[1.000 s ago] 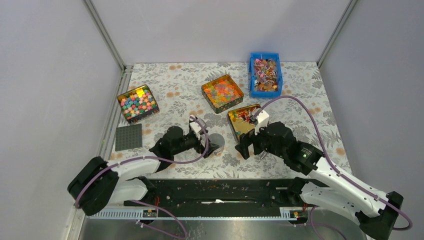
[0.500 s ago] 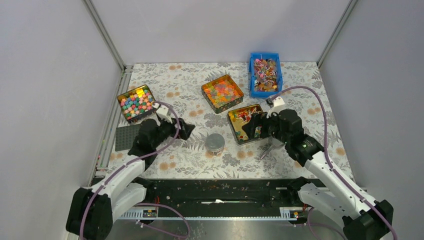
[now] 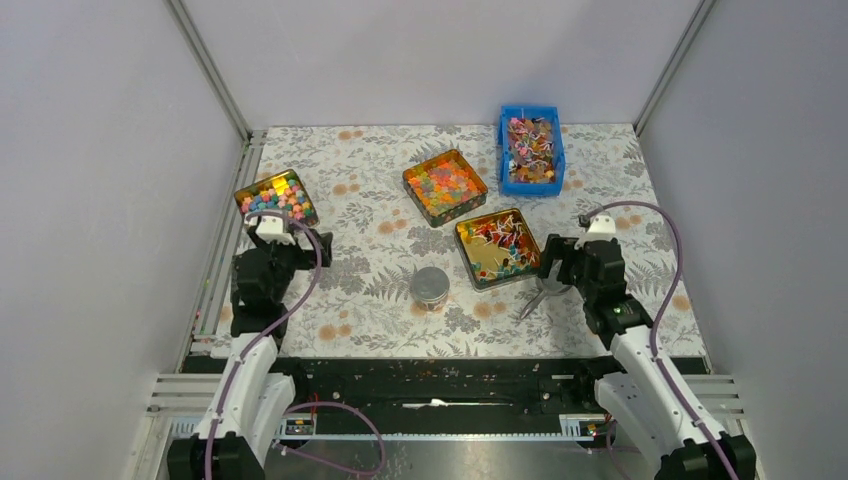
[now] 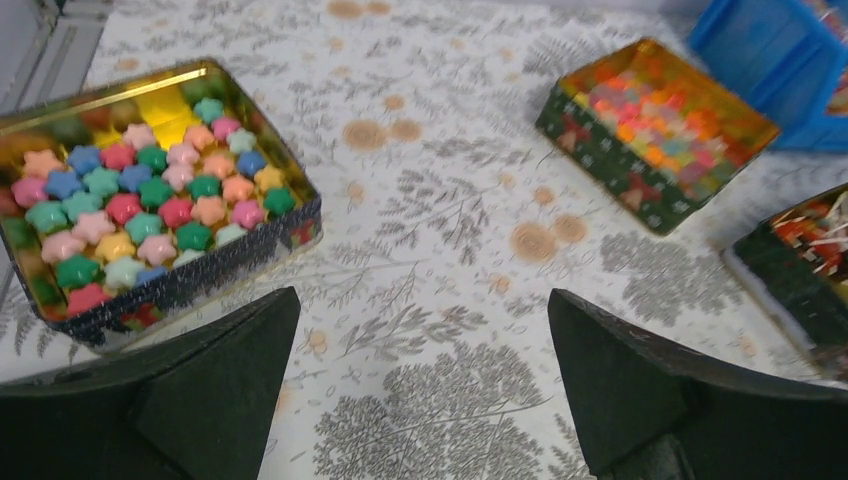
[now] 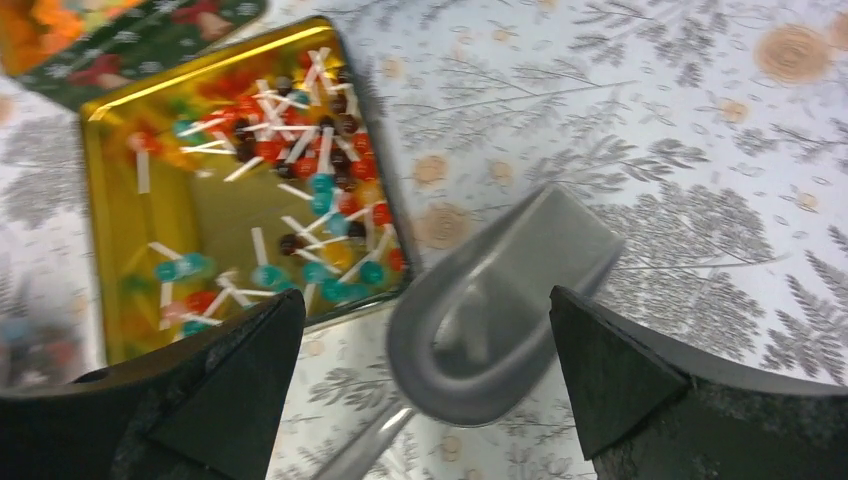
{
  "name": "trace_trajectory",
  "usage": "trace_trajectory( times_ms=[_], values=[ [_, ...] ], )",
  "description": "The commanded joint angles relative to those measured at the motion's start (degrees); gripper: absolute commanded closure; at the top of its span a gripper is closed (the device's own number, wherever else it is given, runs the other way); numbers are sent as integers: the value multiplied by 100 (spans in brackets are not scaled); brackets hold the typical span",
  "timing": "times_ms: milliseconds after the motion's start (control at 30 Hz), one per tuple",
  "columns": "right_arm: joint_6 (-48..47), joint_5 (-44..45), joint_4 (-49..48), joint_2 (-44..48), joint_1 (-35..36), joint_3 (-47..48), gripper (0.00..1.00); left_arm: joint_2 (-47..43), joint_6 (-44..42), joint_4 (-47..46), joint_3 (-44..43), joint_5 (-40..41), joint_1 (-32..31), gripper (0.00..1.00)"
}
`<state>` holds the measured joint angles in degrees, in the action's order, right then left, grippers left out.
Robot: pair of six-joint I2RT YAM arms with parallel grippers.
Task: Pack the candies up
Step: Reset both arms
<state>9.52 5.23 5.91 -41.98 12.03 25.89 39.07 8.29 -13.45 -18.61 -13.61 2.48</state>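
Fingers (image 5: 230, 370) of the right gripper (image 5: 425, 298) are gaping empty over a scoop (image 5: 500, 300) lying beside the tin (image 5: 190, 225) of candies (image 5: 320, 190) (more are filling the blue bin (image 3: 532, 187)); left gripper (image 4: 425, 296) is gaping too.

right wrist: scoop (image 5: 505, 300) handle cut off, bottom edge | left wrist: blue bin (image 4: 770, 60) cut off, upper right | top: candies (image 3: 500, 245) too small to resolve

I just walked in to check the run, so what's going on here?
Nothing is being held right now. The left gripper and right gripper both hang open above the table. A metal scoop lies right beside the gold tin, which is partly filled with candies; the blue bin behind it holds many more.
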Motion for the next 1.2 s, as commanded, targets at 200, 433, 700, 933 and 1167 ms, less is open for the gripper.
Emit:
trace_trajectory(
  times_ms=[200,433,700,933,1167],
  values=[
    [-1164,136,-2502,-665,-536,-977,1,1325,-613,-2449,727,82,128,1],
    [-989,-394,-4000,-1453,-1105,-1329,0,2573,-456,-3722,604,171,143,1],
    [-1099,-476,-4683,-2327,-1162,-976,0,3542,-564,-4127,256,-172,172,1],
    [-1273,-1582,-4247,-3375,-1168,-119,0,3847,-392,-4994,563,842,-53,1],
    [-860,-980,-5764,-3542,-1345,-833,1,3809,-542,-4622,422,768,-126,1]
  ],
)
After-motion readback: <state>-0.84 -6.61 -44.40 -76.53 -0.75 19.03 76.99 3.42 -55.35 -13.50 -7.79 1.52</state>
